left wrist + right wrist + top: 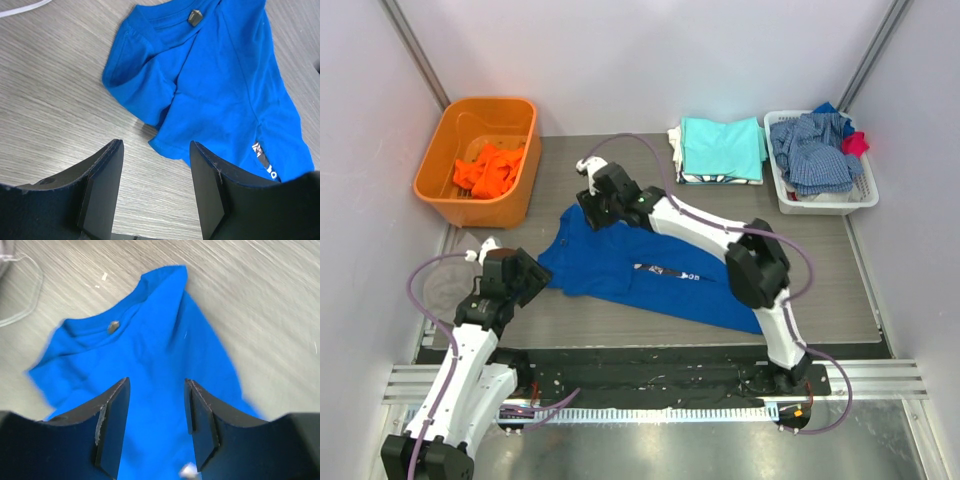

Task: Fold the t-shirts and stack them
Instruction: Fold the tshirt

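A royal blue t-shirt (620,265) lies spread and rumpled across the middle of the table, its small chest print facing up. My left gripper (535,275) is open over bare table at the shirt's left edge; in the left wrist view the gripper (156,145) has nothing between its fingers, and the blue t-shirt (220,85) lies just beyond its tips. My right gripper (592,212) hovers open over the shirt's far end. The right wrist view shows this gripper (157,381) above the blue t-shirt (150,345), near the collar, gripping nothing. A folded aqua t-shirt (722,146) tops a stack at the back. An orange t-shirt (490,170) lies in a bin.
The orange bin (440,170) stands at the back left. At the back right a white basket (825,205) holds a blue-and-white checked garment (815,150) and a small red cloth (857,143). Walls close in both sides and the back.
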Robot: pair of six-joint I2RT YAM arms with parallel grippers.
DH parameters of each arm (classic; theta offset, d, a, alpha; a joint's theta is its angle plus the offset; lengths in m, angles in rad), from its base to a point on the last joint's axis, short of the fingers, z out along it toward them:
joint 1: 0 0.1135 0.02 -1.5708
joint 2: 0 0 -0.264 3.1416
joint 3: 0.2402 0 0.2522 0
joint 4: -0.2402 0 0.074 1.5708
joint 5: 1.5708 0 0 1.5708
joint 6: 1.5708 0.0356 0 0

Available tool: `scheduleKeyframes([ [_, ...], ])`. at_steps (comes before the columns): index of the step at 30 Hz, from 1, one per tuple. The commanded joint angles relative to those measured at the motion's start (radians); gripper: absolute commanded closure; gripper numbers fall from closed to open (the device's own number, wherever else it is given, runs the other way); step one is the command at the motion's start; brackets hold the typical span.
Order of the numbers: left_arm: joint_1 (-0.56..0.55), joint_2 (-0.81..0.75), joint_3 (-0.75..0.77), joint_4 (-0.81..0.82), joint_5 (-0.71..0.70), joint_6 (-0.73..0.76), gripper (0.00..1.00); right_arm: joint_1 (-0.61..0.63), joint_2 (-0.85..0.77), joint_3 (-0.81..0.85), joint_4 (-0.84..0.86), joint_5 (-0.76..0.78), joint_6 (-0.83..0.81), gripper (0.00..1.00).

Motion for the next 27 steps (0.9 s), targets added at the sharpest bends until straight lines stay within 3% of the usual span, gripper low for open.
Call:
scheduleKeyframes([
  [1,0.000,0.007,-0.023,0.033,0.010,-0.016,0.41,-0.038,0.213,0.229,-0.196,-0.274,-0.267,0.45],
  [7,-0.001,0.057,-0.066,0.177,0.021,-0.046,0.41,-0.060,0.312,0.353,-0.231,-0.301,-0.313,0.45],
  [22,0.000,0.497,-0.049,0.686,-0.010,-0.059,0.45,-0.077,0.260,0.313,-0.220,-0.339,-0.313,0.45],
  [27,-0.001,0.577,-0.065,0.719,-0.028,-0.068,0.46,-0.088,0.234,0.296,-0.216,-0.325,-0.318,0.45],
])
